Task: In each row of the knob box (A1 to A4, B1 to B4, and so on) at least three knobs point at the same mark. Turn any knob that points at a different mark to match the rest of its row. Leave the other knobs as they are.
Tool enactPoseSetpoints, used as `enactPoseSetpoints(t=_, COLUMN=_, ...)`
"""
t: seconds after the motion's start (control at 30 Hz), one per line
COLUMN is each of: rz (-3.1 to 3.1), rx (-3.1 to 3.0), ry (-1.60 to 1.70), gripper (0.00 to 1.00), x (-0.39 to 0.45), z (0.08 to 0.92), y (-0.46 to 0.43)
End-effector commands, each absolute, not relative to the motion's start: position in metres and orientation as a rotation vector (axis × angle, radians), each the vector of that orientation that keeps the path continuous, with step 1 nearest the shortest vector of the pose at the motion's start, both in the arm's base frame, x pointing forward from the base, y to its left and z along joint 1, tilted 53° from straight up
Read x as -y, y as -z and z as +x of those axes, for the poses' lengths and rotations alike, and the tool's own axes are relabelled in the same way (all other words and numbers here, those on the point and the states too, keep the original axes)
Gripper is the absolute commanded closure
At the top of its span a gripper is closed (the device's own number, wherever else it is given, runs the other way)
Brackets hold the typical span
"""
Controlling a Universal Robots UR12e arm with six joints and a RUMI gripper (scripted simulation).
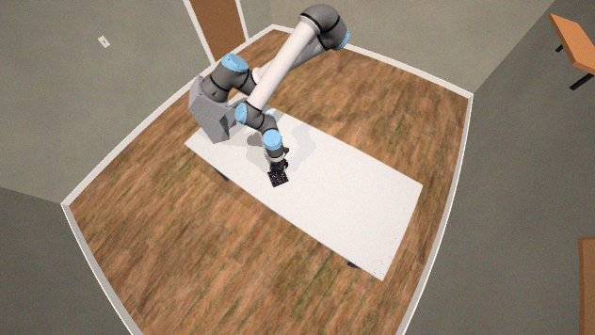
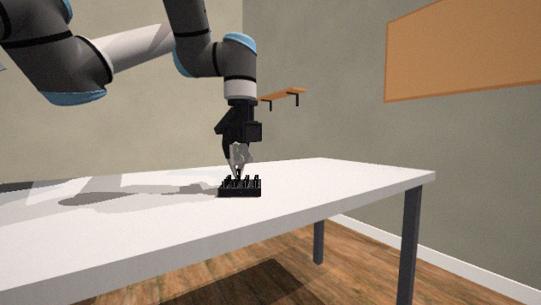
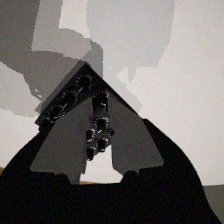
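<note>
The black knob box [image 1: 278, 180] [image 2: 240, 192] [image 3: 99, 83] rests on the white table [image 1: 329, 188] [image 2: 325, 184]. Short upright knobs stand in rows on its top. My gripper [image 2: 238, 176] [image 3: 100, 98] points straight down over the box, its fingertips at knob height. It is shut on a knob [image 3: 100, 103], with one narrow jaw on each side. One outer row of knobs shows beside the left jaw in the wrist view, and several more knobs show between the jaws. The jaws hide the rest. Row letters and most pointer directions are too small and dark to read.
The arm [image 1: 282, 66] [image 2: 240, 60] comes in from its grey base [image 1: 212, 115] and stands over the table. Its shadows fall across the table beside the box. The box is near one long table edge. A shelf [image 2: 282, 93] hangs on the wall beyond.
</note>
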State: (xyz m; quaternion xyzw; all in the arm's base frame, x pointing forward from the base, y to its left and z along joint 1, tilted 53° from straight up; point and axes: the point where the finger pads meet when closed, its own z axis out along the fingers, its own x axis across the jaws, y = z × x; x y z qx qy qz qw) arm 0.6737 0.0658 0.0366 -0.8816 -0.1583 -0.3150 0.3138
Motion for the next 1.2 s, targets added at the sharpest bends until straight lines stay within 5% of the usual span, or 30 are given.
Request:
enactPoseSetpoints(t=0.0, rz=-2.325, rx=0.417, ry=0.831, gripper=0.96, x=-0.0654, z=0.6739, y=-0.0368)
enactPoseSetpoints(t=1.17, rz=-2.325, rx=0.375, ry=0.814, gripper=0.96, x=-0.0654, z=0.6741, y=-0.0369)
